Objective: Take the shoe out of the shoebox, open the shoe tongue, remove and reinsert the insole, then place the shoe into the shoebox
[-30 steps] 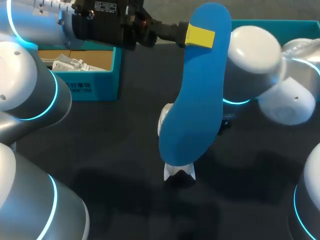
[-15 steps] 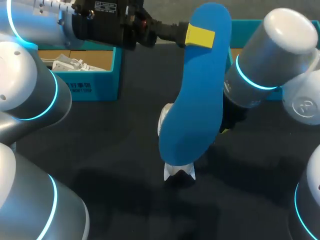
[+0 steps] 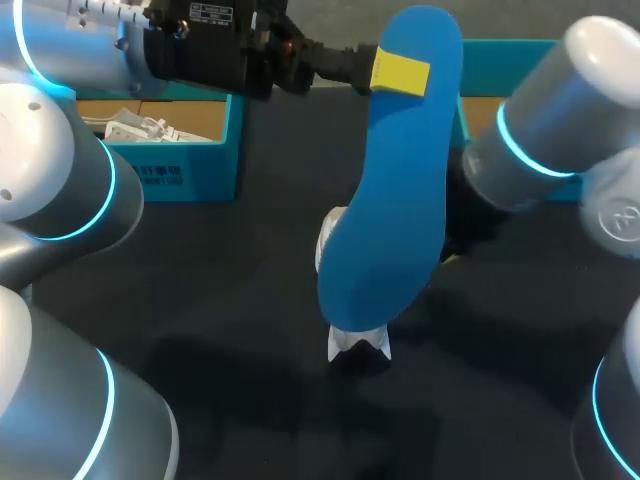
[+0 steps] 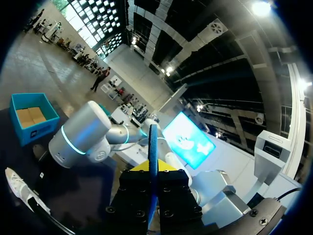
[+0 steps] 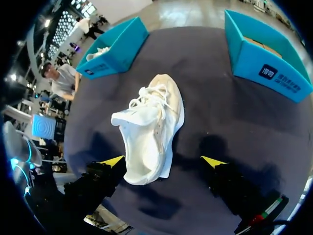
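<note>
High over the table my left gripper (image 3: 400, 72) is shut on the top end of a blue insole (image 3: 392, 190), which hangs down. In the left wrist view the insole (image 4: 153, 147) shows edge-on between the fingers of this gripper (image 4: 153, 169). A white shoe (image 5: 151, 129) stands upright on the dark table. In the head view the shoe (image 3: 352, 345) is mostly hidden behind the insole. My right gripper (image 5: 163, 160) hovers open above the shoe, one yellow tip on each side of its lower part, not touching. In the head view it is partly hidden behind the insole.
A teal shoebox (image 3: 160, 150) with a white shoe in it stands at the back left, seen too in the right wrist view (image 5: 115, 49). A second teal box (image 3: 500, 62) stands at the back right (image 5: 264, 54). My right arm (image 3: 545, 135) comes in from the right.
My right arm has swung: its elbow moved right and up in the head view, its forearm now slanting toward the shoe. The left arm and insole have stayed still.
</note>
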Controlling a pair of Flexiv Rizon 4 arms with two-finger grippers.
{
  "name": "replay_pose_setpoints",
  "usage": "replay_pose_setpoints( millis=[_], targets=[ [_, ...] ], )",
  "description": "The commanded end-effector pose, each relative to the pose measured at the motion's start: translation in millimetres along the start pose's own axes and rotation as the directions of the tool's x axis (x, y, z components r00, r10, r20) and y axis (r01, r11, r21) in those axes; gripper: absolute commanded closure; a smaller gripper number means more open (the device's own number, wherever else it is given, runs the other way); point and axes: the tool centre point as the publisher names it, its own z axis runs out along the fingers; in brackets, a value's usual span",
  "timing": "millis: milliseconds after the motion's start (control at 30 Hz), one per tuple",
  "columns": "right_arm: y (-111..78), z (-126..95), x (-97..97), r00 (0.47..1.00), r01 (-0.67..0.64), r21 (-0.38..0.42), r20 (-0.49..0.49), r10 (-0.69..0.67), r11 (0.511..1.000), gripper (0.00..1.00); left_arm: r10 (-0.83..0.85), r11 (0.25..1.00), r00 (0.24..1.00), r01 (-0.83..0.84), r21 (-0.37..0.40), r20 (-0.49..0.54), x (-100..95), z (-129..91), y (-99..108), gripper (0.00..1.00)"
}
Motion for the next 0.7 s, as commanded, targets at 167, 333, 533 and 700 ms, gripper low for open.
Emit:
replay_pose_setpoints(
  millis=[167,333,533,700],
  targets=[
    [-23.2,-32.3,-36.5,0.963,-0.083,-0.112,-0.264,0.05,0.99,0.0,0.0,1.0,1.0,0.0,0.003,0.001,-0.2,0.4,2.1,1.0],
    [-22.5,-37.6,-43.2,0.927,-0.129,-0.146,-0.368,0.067,0.981,0.0,0.0,1.0,1.0,0.0,0.003,0.001,-0.2,0.4,2.1,1.0],
    [-16.1,-52.3,-35.8,0.898,-0.13,-0.16,-0.438,0.047,0.979,0.0,0.0,1.0,1.0,0.0,0.003,0.001,-0.2,0.4,2.1,1.0],
    [-5.5,-59.3,-26.5,0.895,-0.149,-0.152,-0.441,0.068,0.977,0.0,0.0,1.0,1.0,0.0,0.003,0.001,-0.2,0.4,2.1,1.0]
  ],
)
